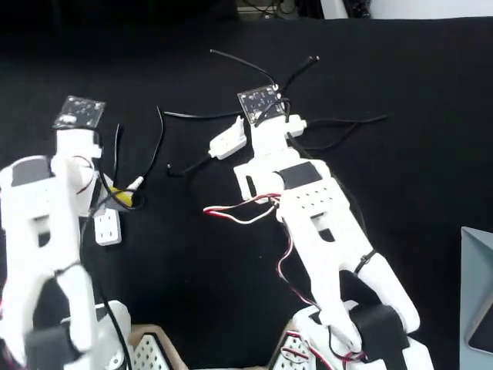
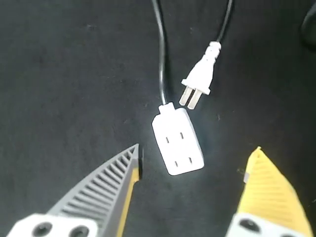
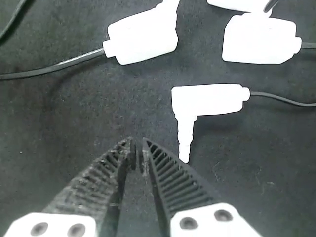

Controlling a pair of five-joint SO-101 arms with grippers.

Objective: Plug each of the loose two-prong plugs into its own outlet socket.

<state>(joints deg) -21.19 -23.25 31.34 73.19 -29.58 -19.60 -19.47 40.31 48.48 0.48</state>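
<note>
Tools first: left tool [image 2: 196, 148] gapes wide, empty, white outlet socket [image 2: 177, 143] lying between its fingertips. Just beyond, two-prong plug [image 2: 200, 81], prongs toward the socket. It looks light, rigid and slick, so grip its moulded body, I'd say. All but closed, right tool [image 3: 138, 144] has angled plug [image 3: 207, 101] just ahead.

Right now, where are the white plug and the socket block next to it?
white plug [image 2: 201, 76], left wrist view, on its body.
socket block [image 2: 177, 147], left wrist view, on its face between the slots.

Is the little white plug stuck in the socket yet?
Out. The plug lies on the table by the outlet socket, both its prongs bare.
</note>
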